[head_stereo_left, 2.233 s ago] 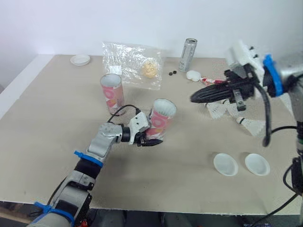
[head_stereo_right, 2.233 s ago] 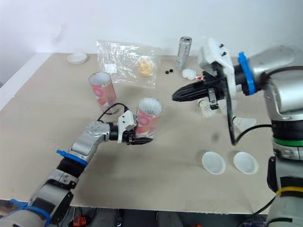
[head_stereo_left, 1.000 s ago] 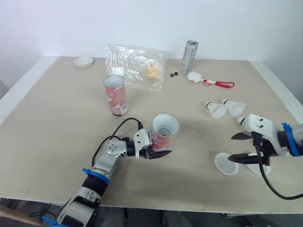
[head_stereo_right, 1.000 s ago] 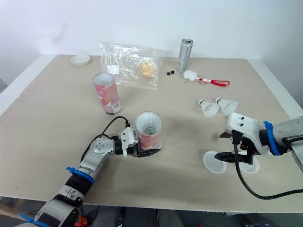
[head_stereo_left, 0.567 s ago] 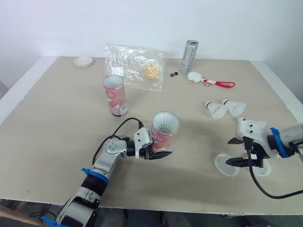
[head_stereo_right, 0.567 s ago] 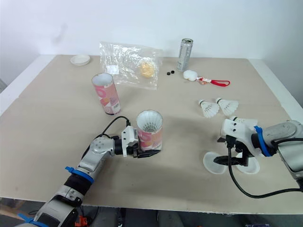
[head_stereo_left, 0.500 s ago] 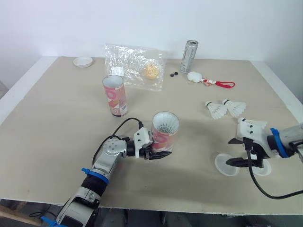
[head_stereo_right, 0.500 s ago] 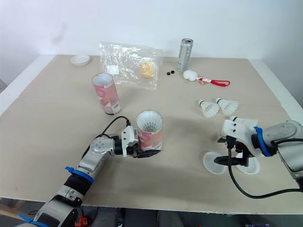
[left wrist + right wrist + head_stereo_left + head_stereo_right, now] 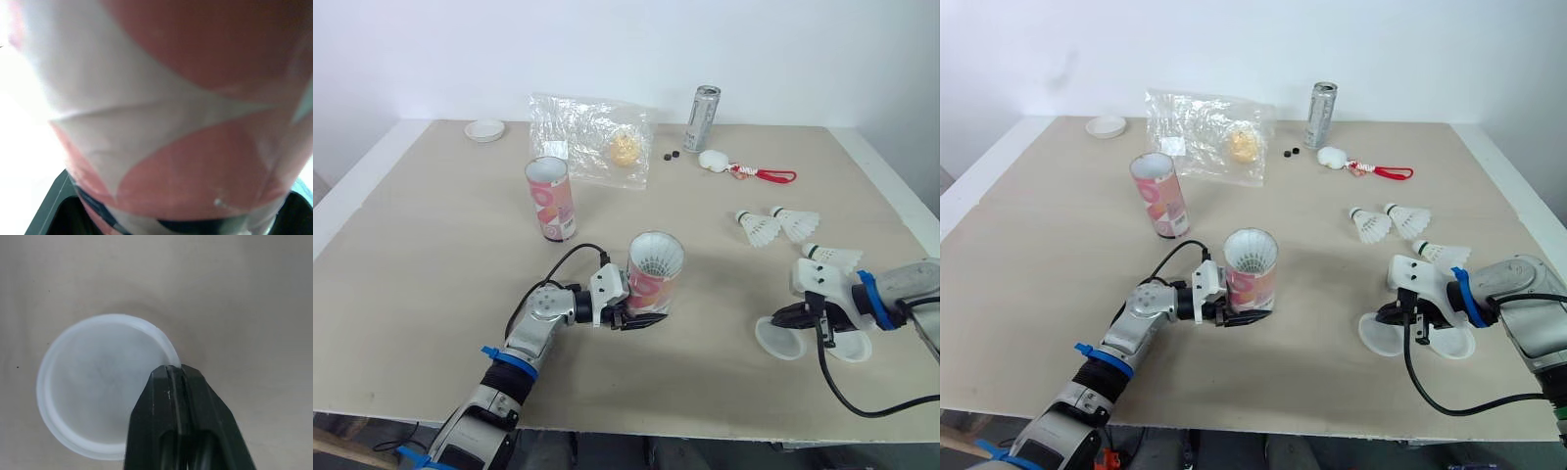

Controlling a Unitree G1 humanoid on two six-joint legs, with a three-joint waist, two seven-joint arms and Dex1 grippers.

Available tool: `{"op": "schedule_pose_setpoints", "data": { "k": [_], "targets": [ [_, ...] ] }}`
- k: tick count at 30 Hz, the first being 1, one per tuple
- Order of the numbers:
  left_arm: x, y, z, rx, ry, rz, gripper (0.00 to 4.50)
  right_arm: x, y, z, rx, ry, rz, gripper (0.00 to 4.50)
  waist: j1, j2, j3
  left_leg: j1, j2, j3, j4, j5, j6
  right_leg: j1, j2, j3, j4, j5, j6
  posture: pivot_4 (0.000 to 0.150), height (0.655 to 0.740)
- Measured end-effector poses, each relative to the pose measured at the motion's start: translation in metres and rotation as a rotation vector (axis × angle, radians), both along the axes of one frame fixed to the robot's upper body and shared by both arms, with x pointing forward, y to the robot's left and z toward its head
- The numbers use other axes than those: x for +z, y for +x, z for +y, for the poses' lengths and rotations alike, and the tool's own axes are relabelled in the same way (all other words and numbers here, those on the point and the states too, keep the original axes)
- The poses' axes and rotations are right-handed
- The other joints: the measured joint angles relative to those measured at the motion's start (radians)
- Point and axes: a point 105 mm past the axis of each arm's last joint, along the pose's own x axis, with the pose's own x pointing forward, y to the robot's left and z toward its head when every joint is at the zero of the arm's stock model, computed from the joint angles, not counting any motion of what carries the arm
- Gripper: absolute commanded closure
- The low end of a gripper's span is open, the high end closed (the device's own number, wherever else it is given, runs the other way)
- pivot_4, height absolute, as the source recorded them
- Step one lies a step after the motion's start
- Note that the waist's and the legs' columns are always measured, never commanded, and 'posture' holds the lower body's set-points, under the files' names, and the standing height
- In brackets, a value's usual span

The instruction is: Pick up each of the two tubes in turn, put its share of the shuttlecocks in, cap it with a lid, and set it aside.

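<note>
Tube, open end up with a shuttlecock inside, is held near the front middle of the table, the left gripper clamped around its base. The right gripper has its fingers pressed nearly together on the rim of a lid. That thin edge hold looks weak, so the lid could slip free or swing crooked and jam on the tube's mouth.

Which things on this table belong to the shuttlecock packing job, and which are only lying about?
For the job: near tube, far tube, three shuttlecocks, left near lid, right near lid, far lid.

Lying about: drink can, plastic bag, white charm with red cord, two small black bits.
</note>
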Motion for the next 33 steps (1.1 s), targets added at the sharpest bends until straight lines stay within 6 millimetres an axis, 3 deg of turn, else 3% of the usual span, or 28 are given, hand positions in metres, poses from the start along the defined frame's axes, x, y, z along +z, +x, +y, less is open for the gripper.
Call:
{"op": "schedule_pose_setpoints", "data": {
  "k": [9, 11, 14, 18, 21, 24, 29, 33],
  "targets": [
    [-0.002, 0.002, 0.001, -0.002, 0.013, 0.013, 1.51, 0.009, -0.005, 0.008, 0.086, 0.046, -0.016, 4.47, 0.000, 0.000, 0.000, 0.001, 0.000, 0.000, 0.000, 0.000, 0.000, 0.001, 0.000, 0.000, 0.000, 0.000, 0.000, 0.150, 0.7400],
    [-0.002, 0.002, 0.002, -0.007, 0.019, 0.021, 1.51, 0.018, -0.007, 0.014, 0.123, 0.074, -0.025, 4.47, -0.001, 0.000, 0.000, 0.001, 0.000, 0.000, 0.000, 0.000, 0.000, 0.001, 0.000, 0.000, 0.000, 0.000, 0.000, 0.150, 0.7400],
    [-0.002, 0.003, 0.002, -0.022, 0.034, 0.035, 1.51, 0.049, -0.002, 0.027, 0.197, 0.105, -0.106, 4.47, -0.004, 0.001, 0.000, 0.002, 0.000, 0.000, 0.000, 0.000, 0.000, 0.001, 0.000, 0.000, 0.000, 0.000, -0.001, 0.150, 0.7400],
    [-0.003, 0.003, 0.002, -0.040, 0.046, 0.047, 1.51, 0.108, 0.008, 0.050, 0.295, 0.137, -0.283, 4.47, -0.005, 0.001, 0.000, 0.002, 0.000, 0.000, -0.001, 0.000, 0.000, 0.001, 0.000, 0.000, 0.000, 0.000, -0.002, 0.150, 0.7400],
    [-0.002, 0.003, 0.001, -0.051, 0.050, 0.047, 1.51, 0.140, 0.011, 0.068, 0.356, 0.165, -0.383, 4.47, -0.004, 0.001, 0.000, 0.002, 0.001, 0.001, -0.001, 0.000, 0.000, 0.000, 0.000, 0.000, 0.000, -0.001, -0.003, 0.150, 0.7400],
    [-0.003, 0.003, 0.002, -0.056, 0.055, 0.051, 1.51, 0.168, 0.015, 0.103, 0.467, 0.203, -0.456, 4.47, -0.005, 0.002, -0.001, 0.002, 0.001, 0.001, -0.002, 0.000, -0.001, 0.000, 0.000, 0.000, 0.000, -0.001, -0.003, 0.150, 0.7400],
    [-0.003, 0.003, -0.002, -0.070, 0.059, 0.049, 1.51, 0.177, 0.012, 0.152, 0.649, 0.224, -0.433, 4.47, -0.001, 0.001, -0.001, 0.002, 0.001, 0.001, -0.002, 0.000, -0.001, 0.000, 0.000, 0.000, -0.001, -0.001, -0.004, 0.150, 0.7400],
    [-0.002, 0.003, -0.004, -0.074, 0.061, 0.047, 1.51, 0.175, 0.015, 0.173, 0.728, 0.211, -0.403, 4.47, 0.002, 0.001, -0.001, 0.000, 0.001, 0.000, -0.002, 0.000, -0.001, 0.000, 0.000, -0.001, -0.001, -0.001, -0.003, 0.150, 0.7400]
  ]
}}
